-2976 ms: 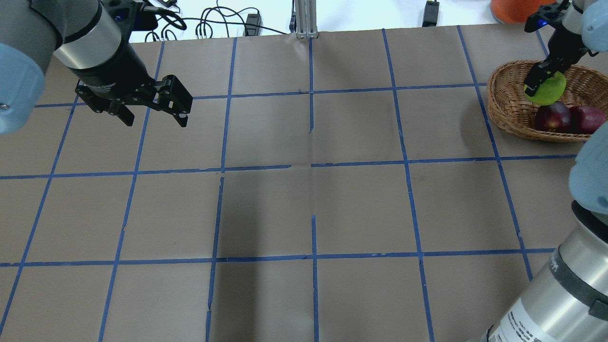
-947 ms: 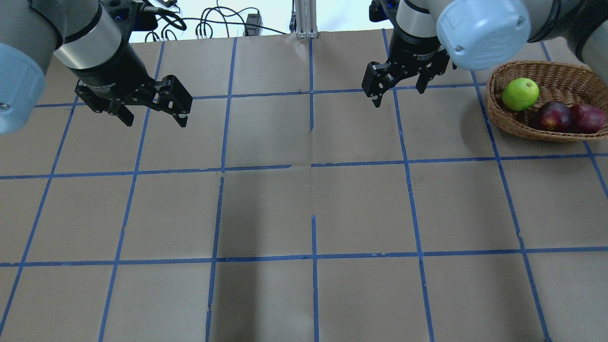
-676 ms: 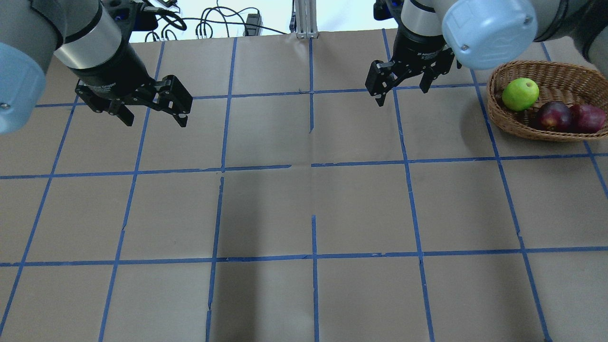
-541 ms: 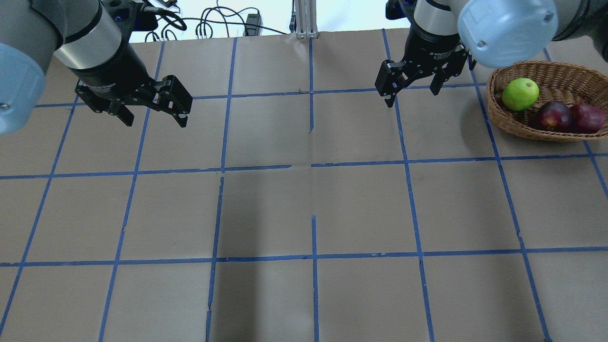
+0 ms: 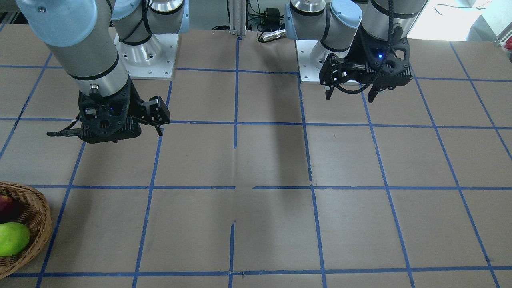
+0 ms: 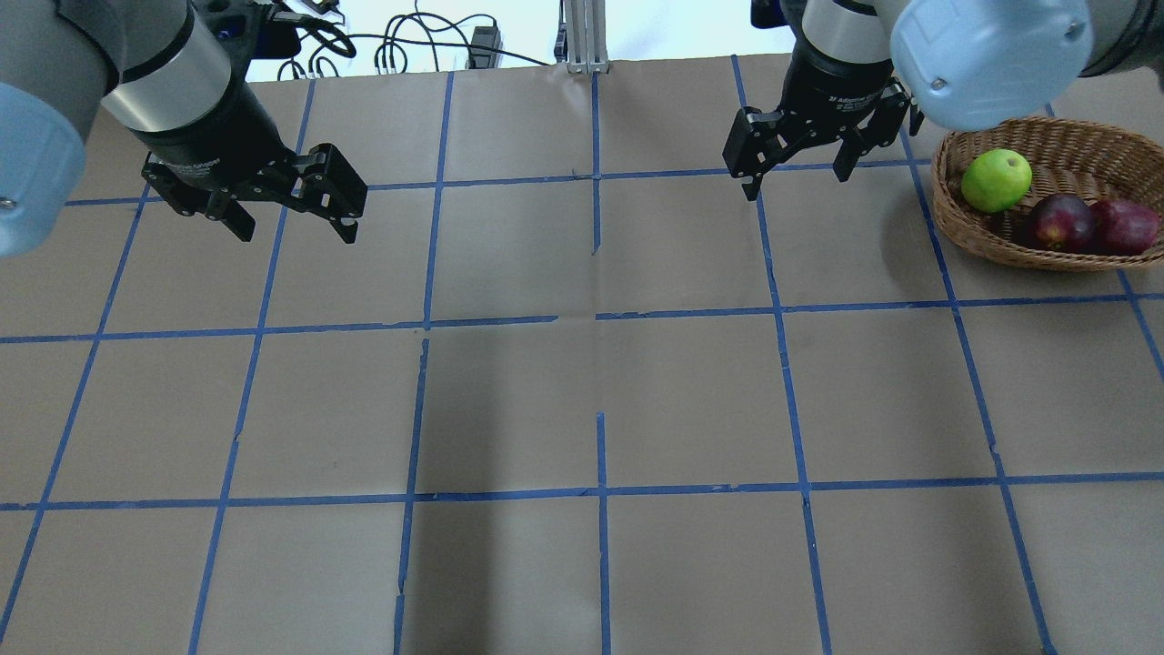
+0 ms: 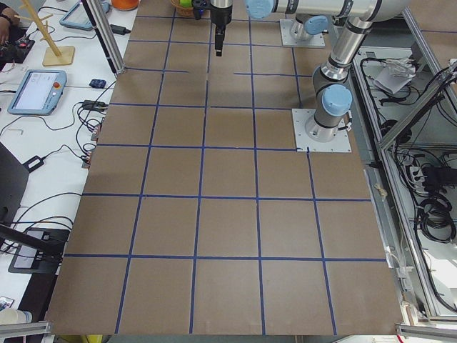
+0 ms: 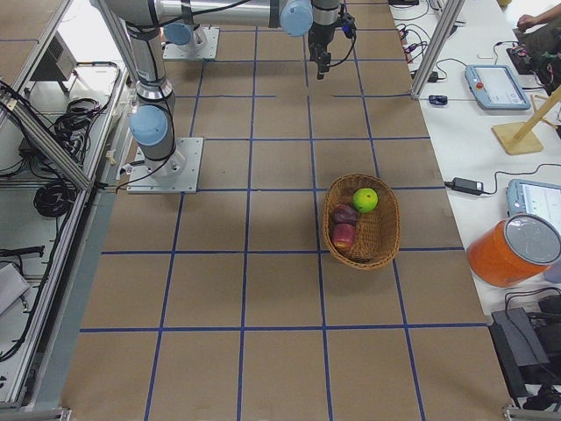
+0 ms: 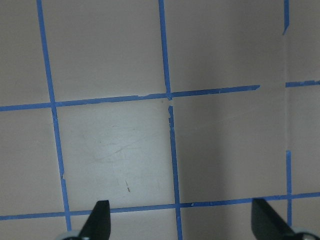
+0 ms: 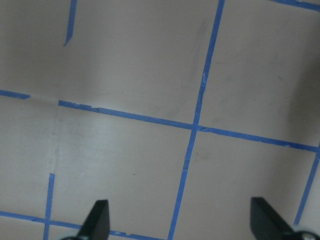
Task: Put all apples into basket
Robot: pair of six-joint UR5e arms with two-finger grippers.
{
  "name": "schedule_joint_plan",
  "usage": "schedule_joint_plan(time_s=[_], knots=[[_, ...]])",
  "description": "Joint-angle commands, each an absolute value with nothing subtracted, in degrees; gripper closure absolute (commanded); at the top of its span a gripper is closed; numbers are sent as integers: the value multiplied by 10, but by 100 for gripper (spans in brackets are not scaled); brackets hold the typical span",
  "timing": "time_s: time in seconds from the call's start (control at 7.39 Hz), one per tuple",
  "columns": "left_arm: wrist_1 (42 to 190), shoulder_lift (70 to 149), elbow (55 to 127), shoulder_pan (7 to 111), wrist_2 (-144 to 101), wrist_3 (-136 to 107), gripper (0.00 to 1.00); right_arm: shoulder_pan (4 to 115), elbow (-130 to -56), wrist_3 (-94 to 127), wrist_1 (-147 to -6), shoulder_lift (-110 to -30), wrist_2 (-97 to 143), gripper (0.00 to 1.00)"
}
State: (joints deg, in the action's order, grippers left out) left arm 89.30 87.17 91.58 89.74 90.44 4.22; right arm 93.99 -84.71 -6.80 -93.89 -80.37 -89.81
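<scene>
We see the left gripper (image 6: 297, 232) hanging over the far left of the bench (image 6: 691, 400), pointing down with its jaws spread. The right gripper (image 6: 794, 184) hangs likewise toward the far right, jaws also spread. The green apple (image 6: 996, 180), maroon apple (image 6: 1058, 222) and red apple (image 6: 1126, 226) lie in the basket (image 6: 964, 227) on the bench's right half. The overhead view's border cuts off the basket's right end.
</scene>
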Motion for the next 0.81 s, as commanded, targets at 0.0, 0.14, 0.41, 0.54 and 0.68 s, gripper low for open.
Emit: schedule_joint_plan(time_s=[0.0,0.14,0.41,0.54,0.68], knots=[[893,872,916,897,904,42,0,940,-850,-63,-938,-805,-904,0],[893,872,916,897,904,42,0,938,-850,-63,-940,-804,-901,0],[893,872,915,897,902,42,0,929,-850,-63,-939,-804,-897,0],[893,872,915,898,902,42,0,927,-850,-63,-939,-805,-897,0],[893,872,915,897,902,42,0,927,-850,-64,-939,-804,-900,0]])
